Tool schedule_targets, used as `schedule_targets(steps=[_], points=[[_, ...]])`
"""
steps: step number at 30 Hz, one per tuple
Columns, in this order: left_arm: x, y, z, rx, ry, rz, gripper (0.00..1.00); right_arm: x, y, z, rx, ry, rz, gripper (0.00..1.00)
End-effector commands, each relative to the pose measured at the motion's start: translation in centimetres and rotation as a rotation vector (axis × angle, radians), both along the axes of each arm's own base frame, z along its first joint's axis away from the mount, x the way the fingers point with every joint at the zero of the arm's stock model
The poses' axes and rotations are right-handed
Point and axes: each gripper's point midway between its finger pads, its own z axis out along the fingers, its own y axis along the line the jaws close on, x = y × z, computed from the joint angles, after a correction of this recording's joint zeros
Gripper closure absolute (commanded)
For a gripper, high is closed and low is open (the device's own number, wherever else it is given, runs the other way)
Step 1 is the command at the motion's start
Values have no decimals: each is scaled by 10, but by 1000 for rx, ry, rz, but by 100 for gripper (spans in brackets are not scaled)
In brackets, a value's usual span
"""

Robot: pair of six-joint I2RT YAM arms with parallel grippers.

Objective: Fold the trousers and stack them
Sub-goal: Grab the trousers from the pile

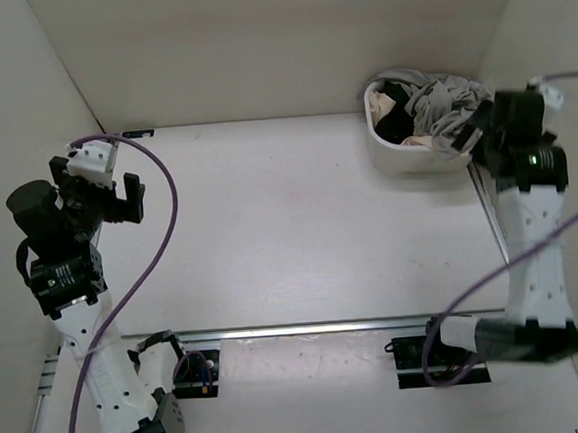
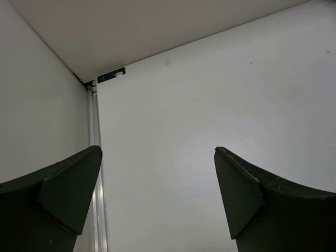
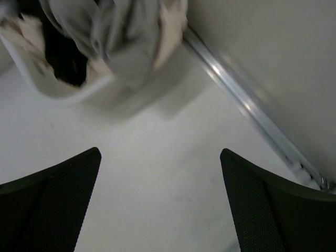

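Both jaws apart; trousers (image 1: 444, 109) in basket (image 1: 408, 160), top and right wrist views only

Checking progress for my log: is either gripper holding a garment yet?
No: the left gripper and right gripper are open with nothing between their fingers, and the clothes are heaped in the white basket.

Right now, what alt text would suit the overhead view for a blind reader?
A white basket heaped with grey, black and cream clothes sits at the far right of a pale table, the right tool beside it. The left tool hangs open at the far left.
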Motion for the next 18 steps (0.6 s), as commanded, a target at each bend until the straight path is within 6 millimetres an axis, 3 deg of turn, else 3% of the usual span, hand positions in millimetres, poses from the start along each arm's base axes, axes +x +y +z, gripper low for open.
schedule_targets(steps=[1, 2, 3, 4, 5, 6, 7, 9, 10, 11, 13, 16, 18], points=[[20, -10, -50, -88, 168, -111, 2, 80, -18, 0, -139, 120, 62, 1], [23, -9, -58, -99, 192, -111, 6, 96, -20, 4, -155, 119, 74, 1], [29, -7, -65, -110, 215, -111, 9, 114, -19, 28, -155, 53, 77, 1], [31, -6, -68, -115, 227, -111, 10, 129, -20, 26, -166, 61, 87, 1], [34, -5, -72, -121, 239, -111, 11, 157, -20, 4, -163, 101, 104, 1], [39, -2, -79, -133, 264, -110, 11, 173, -22, 1, -148, 86, 115, 1], [42, -2, -82, -138, 275, -110, 12, 194, -24, -22, -130, 120, 138, 1], [47, 0, -85, -153, 291, -107, 12, 219, -20, -26, -107, 83, 184, 1], [51, 2, -91, -162, 312, -107, 12, 238, -18, -45, -93, 88, 202, 1], [53, 3, -95, -167, 322, -107, 6, 248, -14, -51, -87, 79, 236, 1], [58, 5, -104, -181, 352, -106, 6, 264, -21, -74, -89, 103, 233, 1], [63, 10, -113, -192, 383, -81, 9, 273, -24, -76, -98, 90, 224, 6], [65, 11, -117, -197, 395, -81, 9, 279, -23, -67, -102, 42, 230, 32]])
